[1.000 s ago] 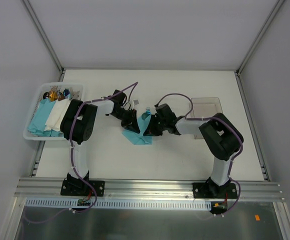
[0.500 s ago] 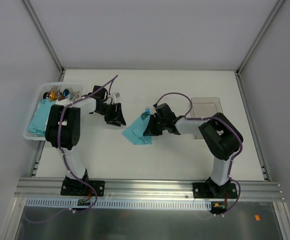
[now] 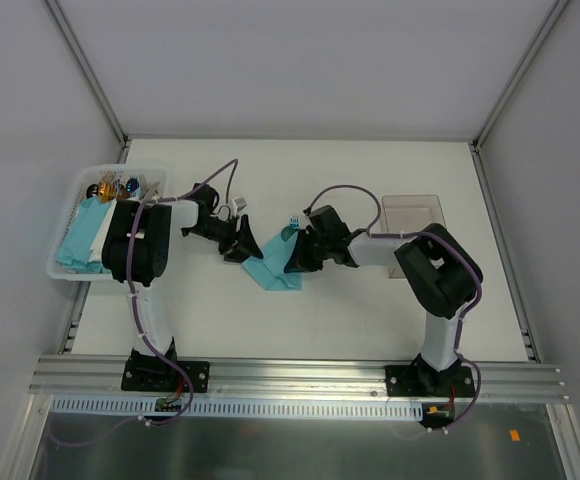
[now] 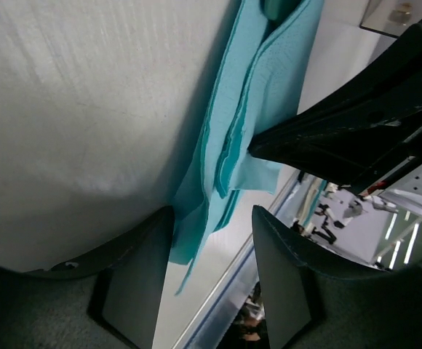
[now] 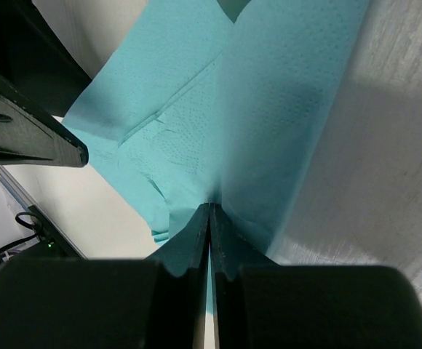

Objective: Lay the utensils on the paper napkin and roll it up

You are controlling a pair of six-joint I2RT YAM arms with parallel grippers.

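Observation:
The paper napkin [image 3: 273, 265] is a crumpled teal sheet, partly lifted off the table at mid-table. My right gripper [image 3: 295, 252] is shut on its right side; in the right wrist view the closed fingertips [image 5: 209, 212] pinch a fold of the napkin [image 5: 269, 109]. My left gripper [image 3: 242, 241] is open at the napkin's left edge. In the left wrist view a hanging corner of the napkin [image 4: 229, 145] reaches between the fingers [image 4: 134, 283], close to the left one. A small blue utensil tip [image 3: 294, 221] sticks out above the napkin; a dark green rounded utensil part shows beside it.
A white basket [image 3: 65, 270] with teal and white napkin bundles and small items stands at the left table edge. A clear plastic container [image 3: 416, 212] sits at the back right, behind the right arm. The right gripper's black body [image 4: 356, 131] is close beside the left gripper.
My left gripper left the napkin, swung left toward the basket, then came back right to the napkin's left edge. My right gripper stayed shut on the napkin, barely moving.

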